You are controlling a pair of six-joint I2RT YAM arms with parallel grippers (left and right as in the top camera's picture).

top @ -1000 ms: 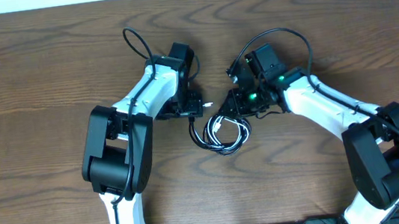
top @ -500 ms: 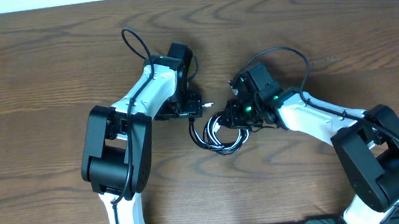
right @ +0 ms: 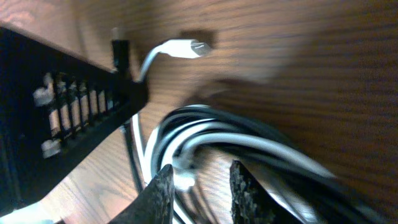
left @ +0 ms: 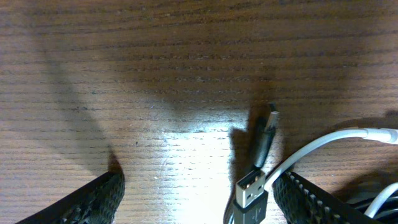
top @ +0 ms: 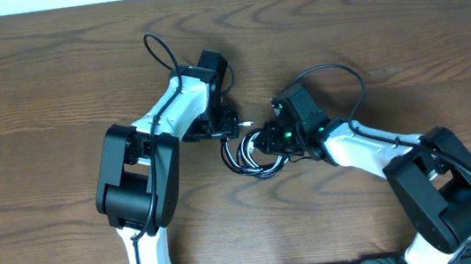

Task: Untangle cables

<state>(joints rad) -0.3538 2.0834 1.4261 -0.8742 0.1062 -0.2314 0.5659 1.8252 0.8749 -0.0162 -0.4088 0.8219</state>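
Untangling work is hardly beginning.
Thin black cord (left: 265, 134) and thin white cord (left: 311, 149) are coiling together (neither freed); left gripper (top: 232, 129) is hovering, jaws spread wide; right gripper (right: 200, 186) hold: cannot tell.

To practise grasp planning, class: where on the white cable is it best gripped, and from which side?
Just behind its plug, coming down from above with the fingers across the cord. That end of the white cable lies out on bare table, apart from the loops it shares with the black cable, where a grip would likely catch both.
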